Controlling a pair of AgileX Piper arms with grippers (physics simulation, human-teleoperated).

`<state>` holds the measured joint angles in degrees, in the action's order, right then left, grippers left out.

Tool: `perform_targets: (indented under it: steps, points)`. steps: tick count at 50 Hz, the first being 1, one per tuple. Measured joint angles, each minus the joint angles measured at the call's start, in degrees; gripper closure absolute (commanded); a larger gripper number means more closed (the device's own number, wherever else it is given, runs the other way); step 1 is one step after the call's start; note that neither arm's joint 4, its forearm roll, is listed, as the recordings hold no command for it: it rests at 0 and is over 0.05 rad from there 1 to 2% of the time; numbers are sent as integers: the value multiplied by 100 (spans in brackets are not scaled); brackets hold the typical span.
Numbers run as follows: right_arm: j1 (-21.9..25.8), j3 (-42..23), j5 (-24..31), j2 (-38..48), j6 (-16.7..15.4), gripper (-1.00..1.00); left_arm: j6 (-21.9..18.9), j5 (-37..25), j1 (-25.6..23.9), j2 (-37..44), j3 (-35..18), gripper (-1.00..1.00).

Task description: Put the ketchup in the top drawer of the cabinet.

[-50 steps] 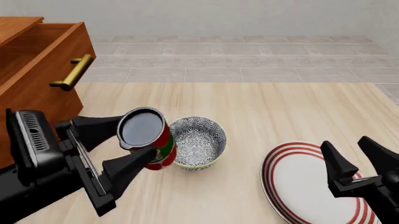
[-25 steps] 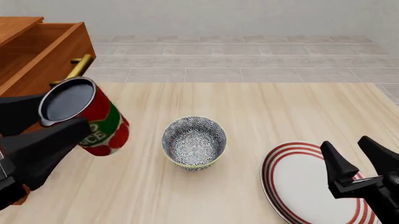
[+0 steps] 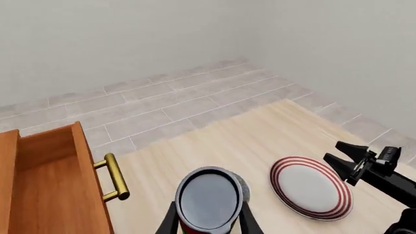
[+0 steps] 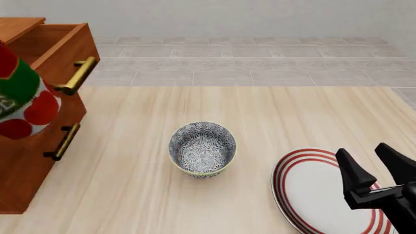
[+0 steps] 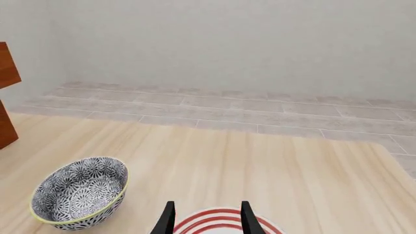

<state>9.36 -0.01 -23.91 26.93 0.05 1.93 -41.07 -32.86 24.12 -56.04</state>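
Pale wood table (image 4: 260,122), grey tiled floor behind it, plain wall at the back, so nothing much is cluttering the scene. The ketchup (image 4: 19,97) is held up in the air at the far left of the front view, only its red and green side showing, level with the cabinet (image 4: 32,165) front. From the left wrist view its dark silver-rimmed top (image 3: 209,199) is seen pinched between the fingers of the left gripper (image 3: 209,222), so that claw is closed on the can. The top drawer (image 3: 46,195) is pulled out, and the can is seen just beside the brass handle (image 3: 116,178), on the table side, not yet over the opening.

Right gripper (image 4: 377,170) is parked above the striped plate (image 4: 305,190), fingers spread, nothing in it. A patterned bowl (image 4: 202,148) is left mid-table.

What could go wrong: the drawer front or handle could probably get clipped by the can if it's swung across too low, and it could get knocked loose. If it's released before the front panel is cleared, it would likely be dropped onto the table instead.
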Motion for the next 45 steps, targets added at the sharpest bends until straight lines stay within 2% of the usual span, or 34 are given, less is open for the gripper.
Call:
perform_targets:
  steps: [9, 24, 33, 45]
  points:
    - [-11, 0, 46, -37, 8, -100, -157, -468, 519, 153, -535, 100]
    - [-24, 0, -30, 63, 17, -100, -330, -862, 1323, 613, -1220, 100]
    - [-33, 1, -66, 108, 20, -100, -361, -829, 1734, 952, -1499, 100]
    - [-35, 1, -137, 200, -9, -100, -531, -543, 2238, 1372, -1576, 100]
